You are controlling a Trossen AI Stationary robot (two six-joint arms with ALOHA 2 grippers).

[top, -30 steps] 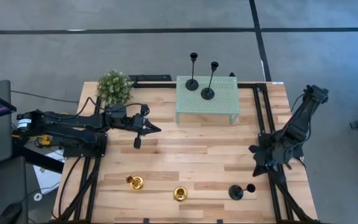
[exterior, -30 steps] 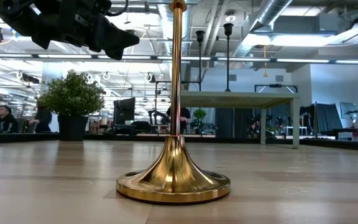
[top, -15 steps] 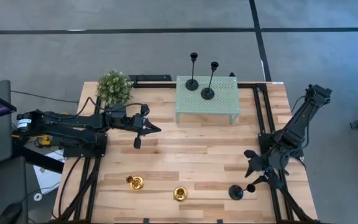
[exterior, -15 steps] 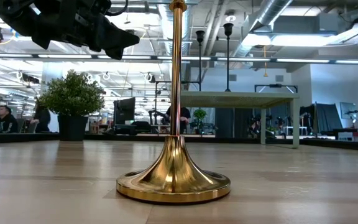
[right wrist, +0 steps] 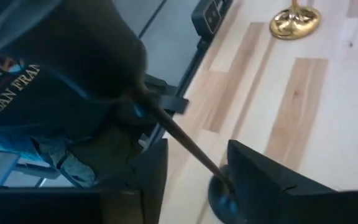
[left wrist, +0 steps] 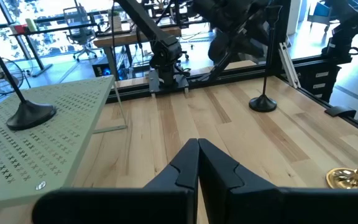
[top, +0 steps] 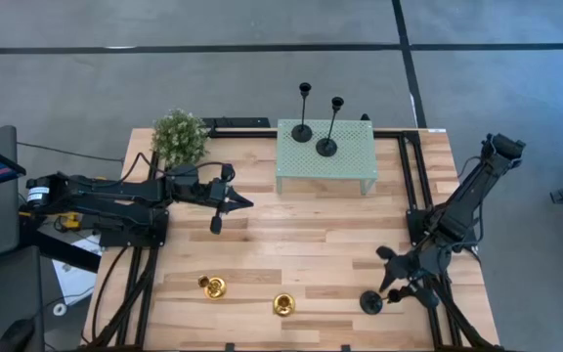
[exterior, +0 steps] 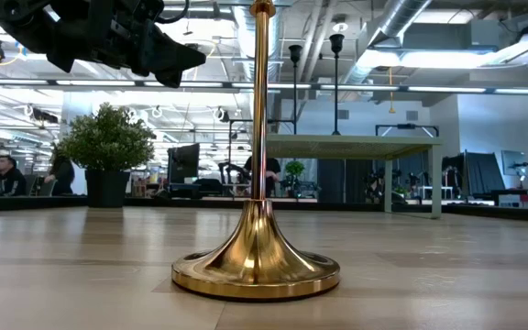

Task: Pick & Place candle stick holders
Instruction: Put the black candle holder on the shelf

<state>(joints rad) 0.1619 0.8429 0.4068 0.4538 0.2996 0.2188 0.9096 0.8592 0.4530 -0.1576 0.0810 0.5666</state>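
Two tall black holders (top: 303, 132) (top: 327, 147) stand by their bases on the pale green mesh stand (top: 350, 164). A third black holder (top: 369, 301) stands on the table at the near right; it also shows in the left wrist view (left wrist: 264, 102). Two gold holders (top: 212, 286) (top: 282, 305) stand near the front edge. My right gripper (top: 397, 276) is open, one finger on either side of the third holder's thin stem (right wrist: 185, 144), above its base (right wrist: 219, 194). My left gripper (left wrist: 197, 155) is shut and empty, above the table's left middle (top: 231, 205).
A green bushy plant (top: 180, 137) stands at the far left corner. Black frame rails (top: 411, 196) run along the table's sides. A person in a dark lettered shirt (right wrist: 17, 93) shows beyond the table's edge. One gold holder (exterior: 257, 257) stands close in front of the low camera.
My right gripper has moved toward the table's near edge and somewhat left, to the black holder at the near right, until its fingers stand around the stem. The holder has stayed in place.
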